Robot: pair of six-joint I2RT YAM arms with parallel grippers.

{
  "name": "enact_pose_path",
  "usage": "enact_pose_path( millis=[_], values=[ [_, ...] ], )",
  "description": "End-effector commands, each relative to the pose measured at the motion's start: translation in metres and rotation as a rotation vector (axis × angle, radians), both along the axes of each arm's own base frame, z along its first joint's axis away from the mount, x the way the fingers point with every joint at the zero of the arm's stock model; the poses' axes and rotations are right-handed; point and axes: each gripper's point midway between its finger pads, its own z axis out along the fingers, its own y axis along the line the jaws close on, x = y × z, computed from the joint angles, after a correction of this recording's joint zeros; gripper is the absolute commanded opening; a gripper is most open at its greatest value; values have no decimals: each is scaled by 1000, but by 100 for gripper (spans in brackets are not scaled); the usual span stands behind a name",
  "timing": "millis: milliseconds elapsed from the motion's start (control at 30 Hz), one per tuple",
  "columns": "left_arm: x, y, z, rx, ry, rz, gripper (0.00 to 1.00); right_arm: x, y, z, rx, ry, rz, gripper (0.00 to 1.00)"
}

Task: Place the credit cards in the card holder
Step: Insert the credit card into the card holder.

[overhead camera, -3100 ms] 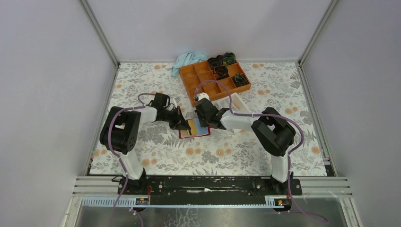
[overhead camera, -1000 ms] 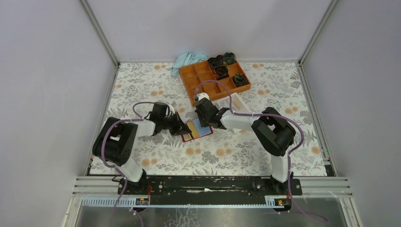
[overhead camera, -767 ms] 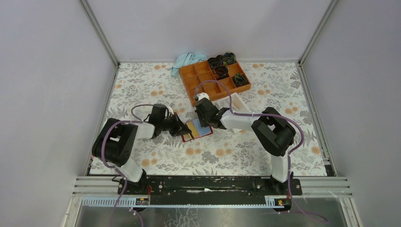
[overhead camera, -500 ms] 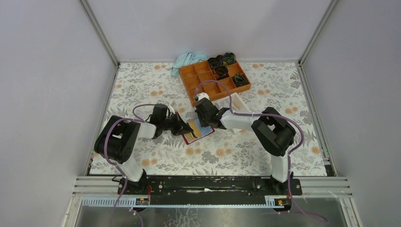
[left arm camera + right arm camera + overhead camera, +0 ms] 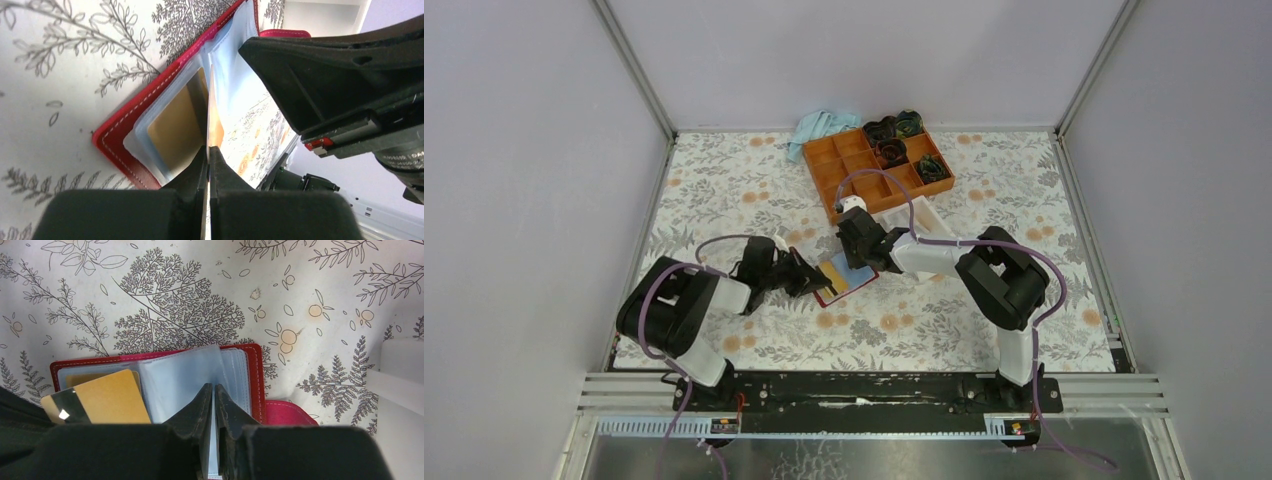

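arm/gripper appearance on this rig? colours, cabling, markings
Left arm and right arm: white links, bulky black joint housings, a purple cable looping along each. Jaws matte black, blocky, tapering to thin tips. Small red tab on the right gripper body.

The top external camera sits high above and behind the arm bases, looking down from afar on the whole worktop (image 5: 724, 180). The left wrist camera sits tight behind the left pincer (image 5: 208, 150), looking low along its fingers. The right wrist camera looks down past the right pincer (image 5: 214, 387). All three views share the card holder (image 5: 180, 377) and tan-gold credit card (image 5: 107, 397) just ahead of the fingertips.
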Motion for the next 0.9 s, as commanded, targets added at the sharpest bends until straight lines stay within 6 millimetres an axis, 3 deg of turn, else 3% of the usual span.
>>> enact_pose_path(
  millis=[0,433,867],
  values=[
    [5,3,8,-3,-77,104,0,-23,-12,-31,-72,109,30,13],
    [1,-10,24,-79,-155,210,0,-24,-11,-32,-70,114,33,13],
    [0,-9,39,-184,-169,256,0,-25,-11,-32,-65,114,38,13]
  ],
)
